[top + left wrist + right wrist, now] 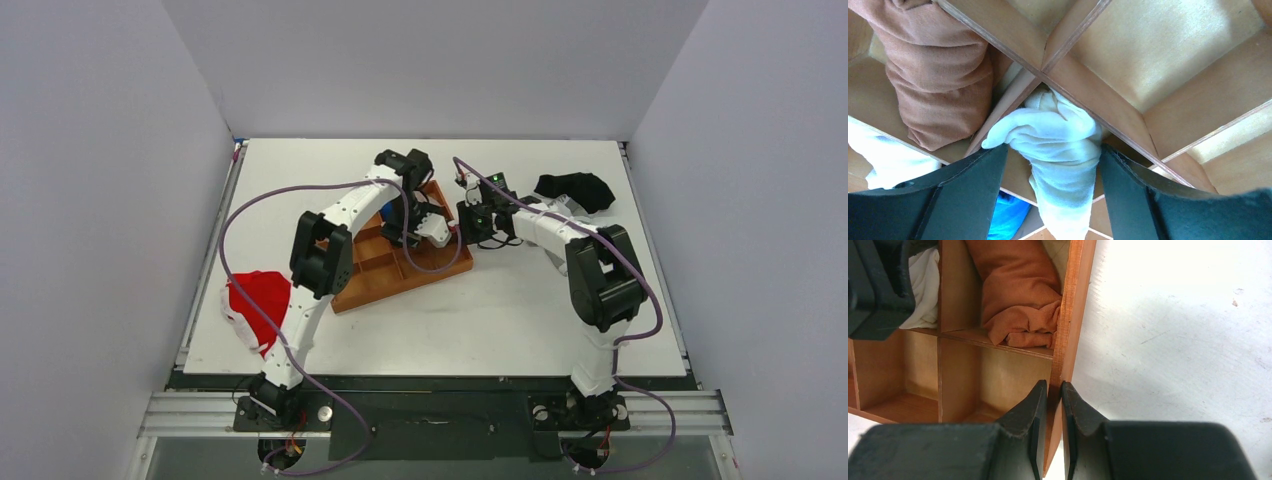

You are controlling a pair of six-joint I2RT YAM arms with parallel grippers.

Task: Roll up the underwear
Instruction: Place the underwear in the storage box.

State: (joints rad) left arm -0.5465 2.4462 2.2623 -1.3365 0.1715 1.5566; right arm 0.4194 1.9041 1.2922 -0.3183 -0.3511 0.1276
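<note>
Left gripper (1053,150) straddles the underwear (1058,127), its lower end cut off.

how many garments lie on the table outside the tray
At least 3: the red garment left of the tray, the dark garment at the far right, the grey-white cloth beside it. Others may be hidden.

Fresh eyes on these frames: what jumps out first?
Both arms meet over the wooden tray mid-table. The left pincer stands open around the cream underwear, rolled in one compartment, a brown roll in the next; the right pincer clamps the tray's side wall. A red garment lies at the left edge, a black garment far right.
</note>
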